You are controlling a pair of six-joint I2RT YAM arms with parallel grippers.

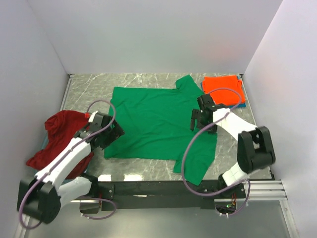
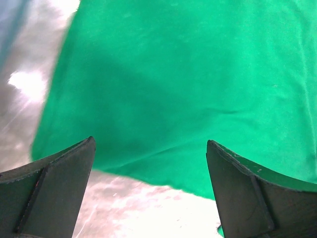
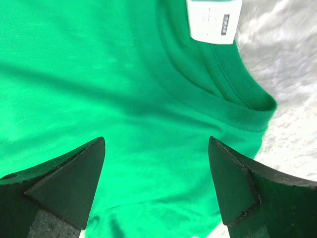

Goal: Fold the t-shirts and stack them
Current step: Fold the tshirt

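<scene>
Counting four shirts on the marble table [image 1: 89,87]. One green t-shirt [image 1: 153,124] spread flat mid-table, one dark red shirt [image 1: 57,134] crumpled at the left edge, one orange-red shirt [image 1: 222,85] folded far right, over one teal shirt [image 1: 242,104] that is mostly hidden. Two grippers, both gaping wide and holding nothing: left gripper [image 2: 151,144] above the green hem, right gripper [image 3: 156,141] above the collar. One white label [image 3: 214,20], print unreadable.

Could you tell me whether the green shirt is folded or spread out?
Spread out: the green shirt lies flat on the table, both sleeves extended, no fold visible.
</scene>
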